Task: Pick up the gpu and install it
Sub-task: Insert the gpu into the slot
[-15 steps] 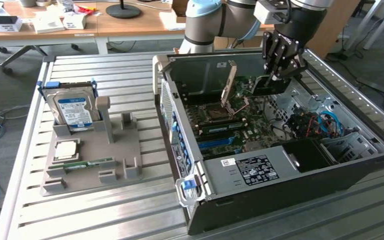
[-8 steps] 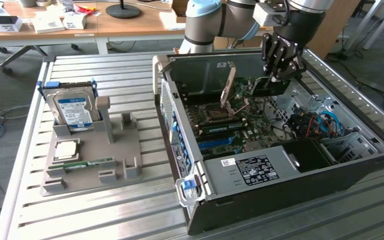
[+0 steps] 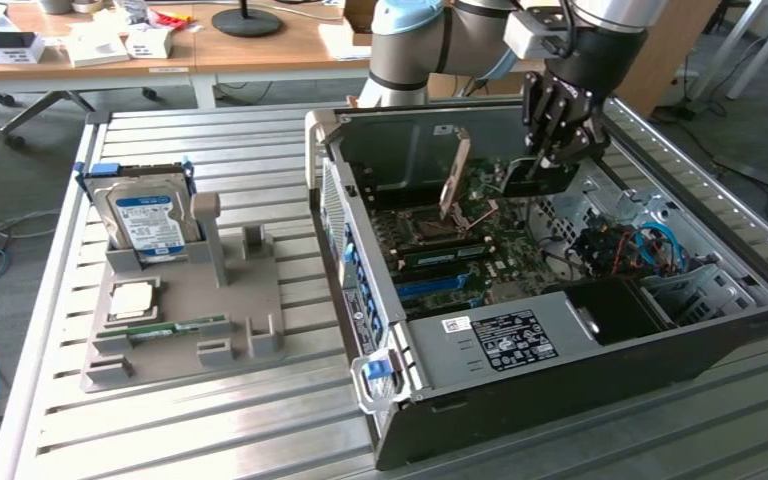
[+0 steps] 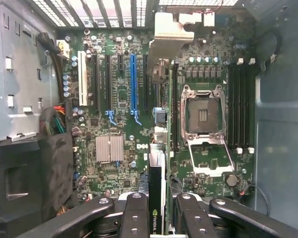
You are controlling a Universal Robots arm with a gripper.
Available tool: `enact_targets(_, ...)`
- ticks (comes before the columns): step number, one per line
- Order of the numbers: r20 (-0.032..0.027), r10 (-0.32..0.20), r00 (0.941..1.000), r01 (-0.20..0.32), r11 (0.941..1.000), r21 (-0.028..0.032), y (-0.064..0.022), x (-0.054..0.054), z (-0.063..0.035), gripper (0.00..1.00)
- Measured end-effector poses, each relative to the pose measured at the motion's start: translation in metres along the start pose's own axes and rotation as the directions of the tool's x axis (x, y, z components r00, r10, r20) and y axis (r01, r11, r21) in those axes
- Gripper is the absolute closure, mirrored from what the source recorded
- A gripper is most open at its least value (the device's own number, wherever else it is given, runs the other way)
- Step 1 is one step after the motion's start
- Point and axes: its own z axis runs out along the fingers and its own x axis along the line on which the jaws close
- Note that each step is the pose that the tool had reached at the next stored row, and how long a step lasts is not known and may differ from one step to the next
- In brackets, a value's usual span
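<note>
I'm gripping the thin, black-faced green gpu card [image 4: 157, 173] edge-on in the black metal-fingered gripper [image 4: 161, 213], jaws clamping narrow on it. It's hanging over the green motherboard [image 4: 119, 99] inside the open black computer case [image 3: 598, 400].

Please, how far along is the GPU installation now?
Done: the gpu is picked up. In hand: the claw grips it over the motherboard of the open computer case. Left: the card is not yet seated in a slot; the blue slot stands free.

gpu [image 4: 157, 188] upright, edge-on, over motherboard [image 4: 114, 119]
</note>
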Motion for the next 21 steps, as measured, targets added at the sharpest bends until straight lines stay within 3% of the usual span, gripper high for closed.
enact_targets(11, 0.0, 0.001, 1.0, -0.001, 1.0, 0.0001, 0.001, 0.0, 0.0015, 0.74)
enact_targets(21, -0.0001, 0.001, 1.0, -0.001, 1.0, 0.0, 0.0143, 0.001, 0.0026, 0.74)
